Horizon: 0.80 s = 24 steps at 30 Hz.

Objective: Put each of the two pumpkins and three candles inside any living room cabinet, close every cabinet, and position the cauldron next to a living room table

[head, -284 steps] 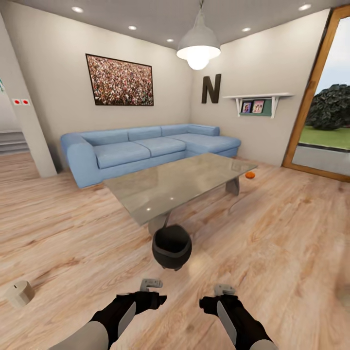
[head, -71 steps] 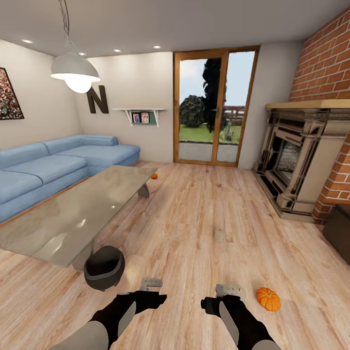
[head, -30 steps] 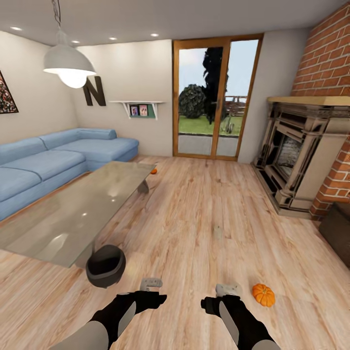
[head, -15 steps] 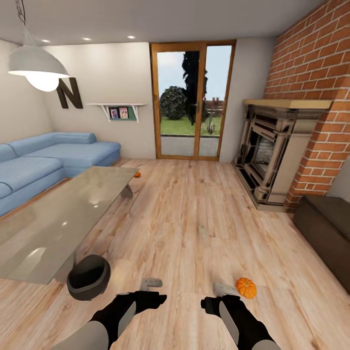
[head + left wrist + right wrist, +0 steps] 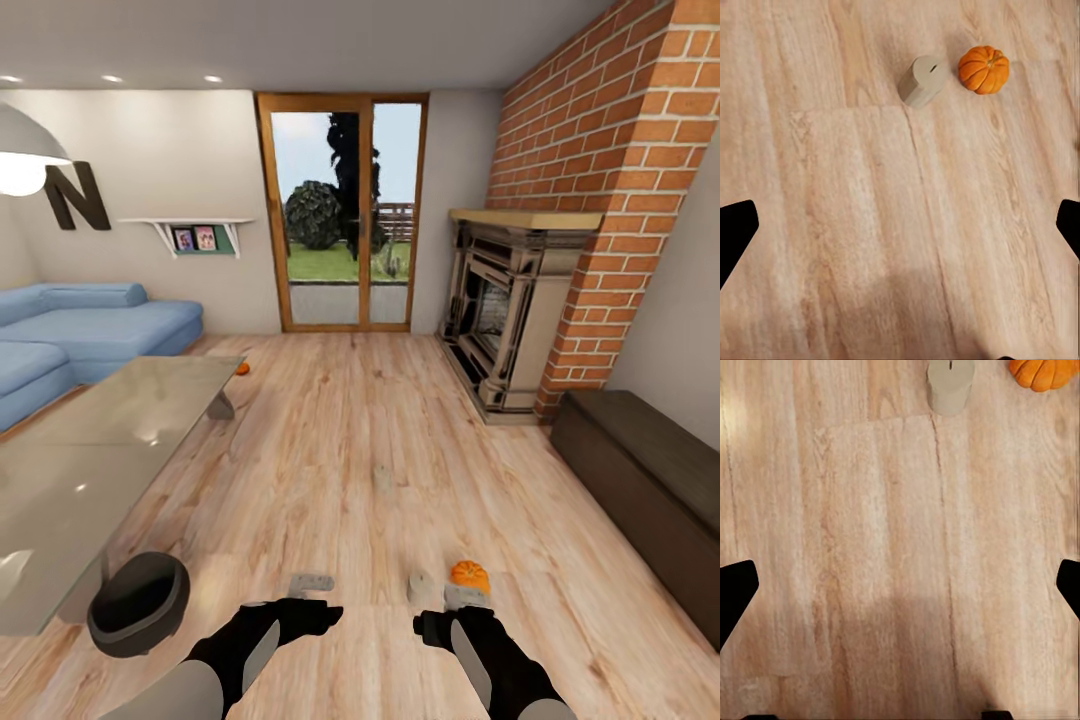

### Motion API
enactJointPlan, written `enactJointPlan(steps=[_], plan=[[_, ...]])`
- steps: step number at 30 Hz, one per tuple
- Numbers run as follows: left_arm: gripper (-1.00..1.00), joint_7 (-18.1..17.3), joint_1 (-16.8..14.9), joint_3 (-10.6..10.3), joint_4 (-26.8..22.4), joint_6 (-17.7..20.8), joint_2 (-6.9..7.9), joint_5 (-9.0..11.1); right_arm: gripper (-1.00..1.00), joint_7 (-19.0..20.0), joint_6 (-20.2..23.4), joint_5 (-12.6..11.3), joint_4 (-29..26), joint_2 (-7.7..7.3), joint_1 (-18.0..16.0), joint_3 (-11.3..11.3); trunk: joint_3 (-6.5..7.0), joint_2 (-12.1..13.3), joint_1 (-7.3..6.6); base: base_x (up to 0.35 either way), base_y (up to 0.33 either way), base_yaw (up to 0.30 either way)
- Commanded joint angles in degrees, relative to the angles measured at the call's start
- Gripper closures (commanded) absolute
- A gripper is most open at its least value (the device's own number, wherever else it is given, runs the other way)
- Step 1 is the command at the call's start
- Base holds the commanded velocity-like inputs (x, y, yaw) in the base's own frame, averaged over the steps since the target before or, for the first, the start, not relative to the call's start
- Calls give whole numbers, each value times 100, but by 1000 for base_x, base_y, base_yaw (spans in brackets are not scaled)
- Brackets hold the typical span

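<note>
One orange pumpkin (image 5: 469,575) lies on the wood floor just beyond my right gripper (image 5: 462,596), with a beige candle (image 5: 420,585) close beside it. The left wrist view has this pumpkin (image 5: 983,69) and candle (image 5: 922,80) side by side; the right wrist view catches the candle (image 5: 949,382) and pumpkin (image 5: 1044,371) at its edge. Another candle (image 5: 382,478) stands farther out on the floor. A second pumpkin (image 5: 242,368) sits by the table's (image 5: 90,470) far corner. The black cauldron (image 5: 138,603) rests at the table's near end. The dark cabinet (image 5: 650,490) runs along the right wall. My left gripper (image 5: 311,583) and right gripper are both open and hold nothing.
A beige stone fireplace (image 5: 510,330) stands against the brick wall beyond the cabinet. A blue sofa (image 5: 80,330) sits behind the table at the left. Glass doors (image 5: 345,215) are at the far end. Bare wood floor stretches between table and cabinet.
The camera has swung right: sofa, table and cauldron slid left and the dark cabinet came into view. The near pumpkin and candle now sit right ahead of my right gripper. Both arms hold their pose.
</note>
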Motion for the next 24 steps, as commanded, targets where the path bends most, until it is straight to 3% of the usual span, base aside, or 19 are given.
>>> enactJointPlan(steps=[1, 24], plan=[[-100, -5, 0, -24, -13, 36, 3, 22, -100, -40, 21, -60, -8, 3, -2, -6, 15, 38, -23, 0, 0, -274], [-100, -5, 0, -24, -13, 36, 3, 20, -100, -43, 21, -60, -8, 3, -2, -6, 497, 961, -528, 0, 0, -274]])
